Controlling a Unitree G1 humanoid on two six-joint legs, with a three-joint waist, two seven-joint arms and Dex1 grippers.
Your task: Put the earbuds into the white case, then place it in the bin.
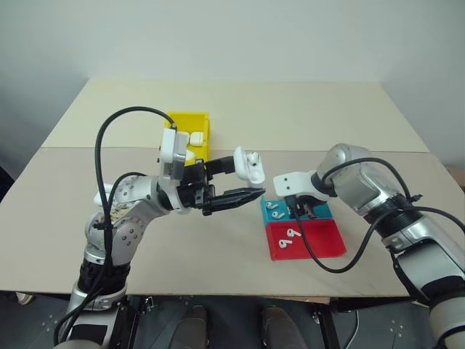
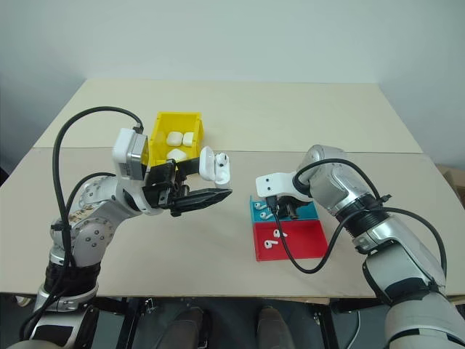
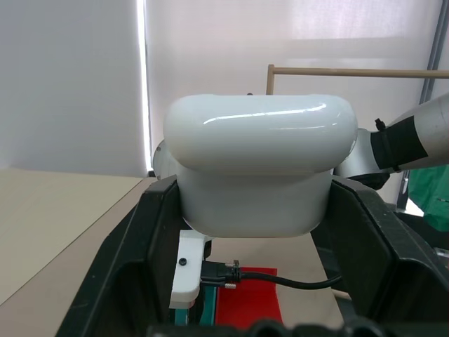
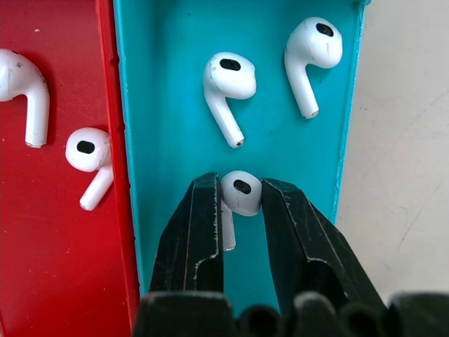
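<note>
My left gripper [image 1: 245,179] is shut on the white case [image 1: 251,166], holding it above the table with its lid flipped open. The left wrist view has the case [image 3: 256,165] wedged between the two black fingers. My right gripper [image 4: 240,187] points down into the teal tray [image 4: 168,105], its fingers pressed against both sides of one earbud's [image 4: 241,194] head. Two more earbuds [image 4: 228,81] lie loose in the teal tray, and two earbuds [image 4: 88,151] lie in the red tray [image 4: 56,232]. The yellow bin [image 1: 190,121] stands behind the left gripper.
The bin holds other white cases [image 2: 178,138]. The teal tray [image 1: 322,212] sits directly behind the red tray [image 1: 323,240] near the table's front edge, right of centre. A black cable [image 1: 320,262] loops from my right wrist over the red tray.
</note>
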